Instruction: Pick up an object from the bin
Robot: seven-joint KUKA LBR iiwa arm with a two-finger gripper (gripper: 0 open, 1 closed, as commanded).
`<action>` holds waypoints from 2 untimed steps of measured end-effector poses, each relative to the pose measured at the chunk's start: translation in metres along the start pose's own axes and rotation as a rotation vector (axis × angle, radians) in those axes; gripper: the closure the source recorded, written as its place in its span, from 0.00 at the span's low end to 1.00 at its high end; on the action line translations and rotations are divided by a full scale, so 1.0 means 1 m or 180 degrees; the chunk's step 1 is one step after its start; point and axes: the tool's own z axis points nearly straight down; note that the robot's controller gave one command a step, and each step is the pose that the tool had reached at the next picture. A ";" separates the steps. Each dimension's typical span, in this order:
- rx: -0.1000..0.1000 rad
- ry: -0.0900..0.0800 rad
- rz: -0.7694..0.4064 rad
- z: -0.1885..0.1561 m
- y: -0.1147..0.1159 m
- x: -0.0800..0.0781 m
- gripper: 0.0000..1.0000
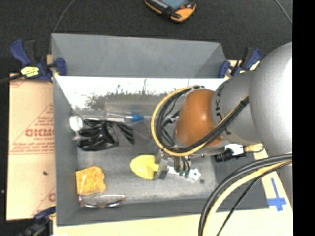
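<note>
My gripper (172,168) hangs low over the bin floor at centre right, just below the arm's orange cover. A yellow rounded plastic piece (142,166) lies right at its left side, touching or nearly touching it; I cannot tell which. On the gripper's right, a small white and green bit (195,174) rests on the floor.
Black handled scissors-like tools (100,134) with a white cap (75,122) lie at the left. A clear pen-like tube with a blue tip (124,116) sits behind them. An orange-yellow crinkled packet (90,180) and clear glasses (101,200) fill the front left corner.
</note>
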 end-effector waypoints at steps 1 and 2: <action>0.0001 0.0000 -0.0001 0.000 0.000 0.000 1.00; 0.0001 -0.0002 -0.0005 -0.002 0.000 0.000 1.00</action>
